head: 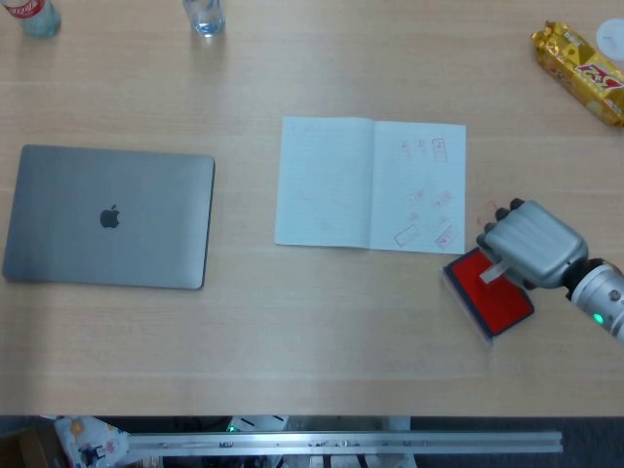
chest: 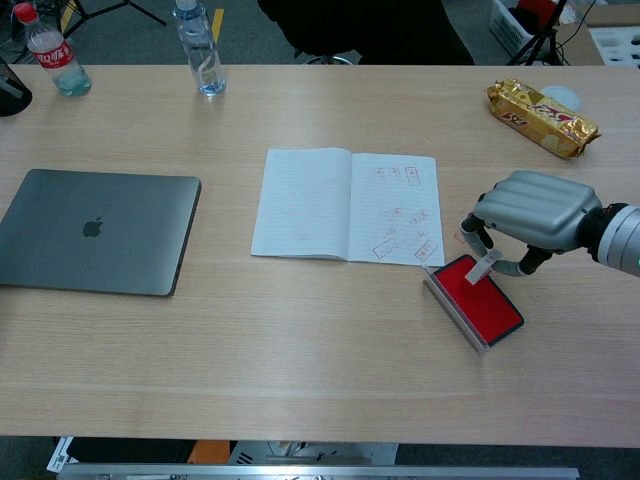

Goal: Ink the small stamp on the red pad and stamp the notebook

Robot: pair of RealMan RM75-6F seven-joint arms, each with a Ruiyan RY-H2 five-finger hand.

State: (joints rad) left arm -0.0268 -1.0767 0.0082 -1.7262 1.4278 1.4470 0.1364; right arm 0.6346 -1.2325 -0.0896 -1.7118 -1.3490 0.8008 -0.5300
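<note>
An open notebook [head: 370,183] [chest: 345,205] lies mid-table, its right page marked with several red stamp prints. The red ink pad [head: 490,294] [chest: 478,291] sits open just right of the notebook's near right corner. My right hand [head: 531,244] [chest: 530,215] hovers over the pad and pinches the small pale stamp [head: 492,270] [chest: 482,268], whose lower end touches or nearly touches the red surface. No left hand shows in either view.
A closed grey laptop [head: 109,216] [chest: 95,232] lies at the left. Two bottles [chest: 58,55] [chest: 200,50] stand at the far edge. A gold snack packet [head: 580,70] [chest: 542,117] rests at the far right.
</note>
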